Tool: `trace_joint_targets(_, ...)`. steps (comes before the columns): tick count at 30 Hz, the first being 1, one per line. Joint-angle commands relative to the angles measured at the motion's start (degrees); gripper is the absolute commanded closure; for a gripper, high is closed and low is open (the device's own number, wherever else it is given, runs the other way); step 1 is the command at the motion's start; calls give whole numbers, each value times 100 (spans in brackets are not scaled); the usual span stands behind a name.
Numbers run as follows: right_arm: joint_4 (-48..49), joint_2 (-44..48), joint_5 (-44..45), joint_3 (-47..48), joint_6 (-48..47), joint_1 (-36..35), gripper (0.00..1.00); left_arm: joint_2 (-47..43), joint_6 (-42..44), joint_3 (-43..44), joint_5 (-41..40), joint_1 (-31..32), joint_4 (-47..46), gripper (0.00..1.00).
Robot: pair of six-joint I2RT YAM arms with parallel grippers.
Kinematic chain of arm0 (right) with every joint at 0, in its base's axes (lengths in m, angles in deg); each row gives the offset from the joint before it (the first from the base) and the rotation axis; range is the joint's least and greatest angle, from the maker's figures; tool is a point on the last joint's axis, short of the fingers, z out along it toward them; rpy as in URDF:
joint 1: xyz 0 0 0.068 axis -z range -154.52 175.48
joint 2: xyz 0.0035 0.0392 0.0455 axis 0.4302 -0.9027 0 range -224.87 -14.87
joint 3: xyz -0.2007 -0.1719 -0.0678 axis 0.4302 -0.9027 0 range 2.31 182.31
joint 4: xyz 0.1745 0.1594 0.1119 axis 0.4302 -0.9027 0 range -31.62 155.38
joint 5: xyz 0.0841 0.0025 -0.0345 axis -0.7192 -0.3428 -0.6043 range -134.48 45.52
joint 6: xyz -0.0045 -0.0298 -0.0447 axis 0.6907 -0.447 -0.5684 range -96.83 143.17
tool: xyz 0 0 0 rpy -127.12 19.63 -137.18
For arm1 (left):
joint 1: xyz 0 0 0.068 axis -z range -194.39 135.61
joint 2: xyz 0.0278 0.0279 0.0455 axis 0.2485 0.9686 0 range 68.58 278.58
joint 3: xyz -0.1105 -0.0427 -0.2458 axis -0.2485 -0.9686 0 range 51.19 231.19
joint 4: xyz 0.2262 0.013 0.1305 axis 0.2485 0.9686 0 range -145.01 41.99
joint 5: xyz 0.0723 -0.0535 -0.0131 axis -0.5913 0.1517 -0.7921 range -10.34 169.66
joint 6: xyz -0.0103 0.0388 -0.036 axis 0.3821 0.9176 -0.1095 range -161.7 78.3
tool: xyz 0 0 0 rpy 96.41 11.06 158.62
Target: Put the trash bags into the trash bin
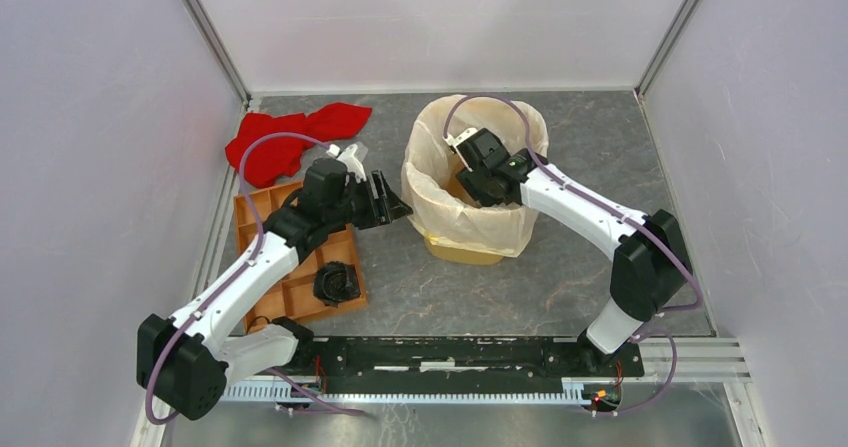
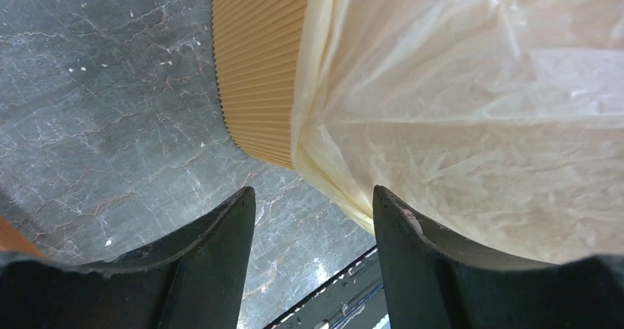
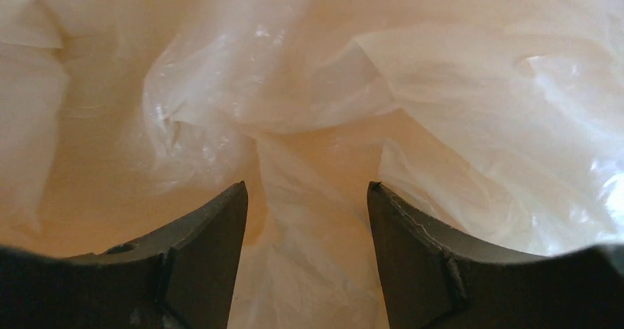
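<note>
The cream-white trash bag (image 1: pixel 470 212) lines the orange-yellow ribbed trash bin (image 1: pixel 468 253) and is folded down over its rim and sides. Only the bin's base shows below the bag. My right gripper (image 1: pixel 478 177) is down inside the bin, open, with crinkled bag plastic (image 3: pixel 316 123) between and beyond its fingers. My left gripper (image 1: pixel 392 199) is open and empty just left of the bin, close to the bag's outer fold (image 2: pixel 471 108). The bin's ribbed wall (image 2: pixel 257 64) shows in the left wrist view.
A flat orange compartment tray (image 1: pixel 262 217) with a black item (image 1: pixel 337 283) lies under my left arm. A red cloth (image 1: pixel 290 137) lies at the back left. White walls enclose the grey stone floor (image 1: pixel 600 147). A black rail (image 1: pixel 450 352) runs along the near edge.
</note>
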State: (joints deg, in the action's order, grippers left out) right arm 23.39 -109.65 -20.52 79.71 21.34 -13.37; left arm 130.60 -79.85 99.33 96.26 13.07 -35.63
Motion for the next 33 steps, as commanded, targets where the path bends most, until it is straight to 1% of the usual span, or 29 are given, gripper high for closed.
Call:
trace_joint_targets(1,420,41,-930,284,74,-323,32,-55,-250,-65,118,22,-309,34)
trace_joint_targets(3,760,-23,-1704,360,170,-520,30,-28,-286,-76,166,22,-345,34)
trace_joint_targets(6,1383,-92,-3239,270,434,-666,29,-31,-322,-89,198,22,-372,33)
trace_joint_targets(7,1588,-94,-3600,188,517,-670,28,-40,-324,-94,198,22,-371,33)
trace_joint_targets(8,1726,-90,-3771,113,541,-664,27,-53,-318,-96,195,22,-373,33)
trace_joint_targets(10,1759,-28,-3543,-14,479,-618,22,-58,-293,-88,152,22,-320,32)
trace_joint_targets(15,1495,190,-2175,-454,498,-188,16,-123,-210,-20,6,23,-159,27)
trace_joint_targets(17,1483,348,-1807,-679,484,-79,12,-245,-195,-23,-204,22,-110,25)
trace_joint_targets(19,1514,528,-1620,-872,466,-32,8,-424,-156,-28,-541,22,29,22)
trace_joint_targets(21,1587,665,-1533,-1061,485,-14,5,-660,-128,-66,-907,22,142,18)
trace_joint_targets(23,1650,747,-1517,-1184,523,14,4,-901,-108,-129,-1192,22,212,13)
trace_joint_targets(27,1682,729,-1572,-1210,575,20,3,-1374,-105,-198,-1497,22,290,10)
trace_joint_targets(28,1677,703,-1610,-1195,592,17,3,-1507,-105,-224,-1532,22,276,5)
trace_joint_targets(30,1679,649,-1688,-1167,637,18,2,-1747,-105,-274,-1611,22,248,0)
trace_joint_targets(33,1699,623,-1721,-1161,676,19,2,-2117,-118,-333,-1841,23,249,0)
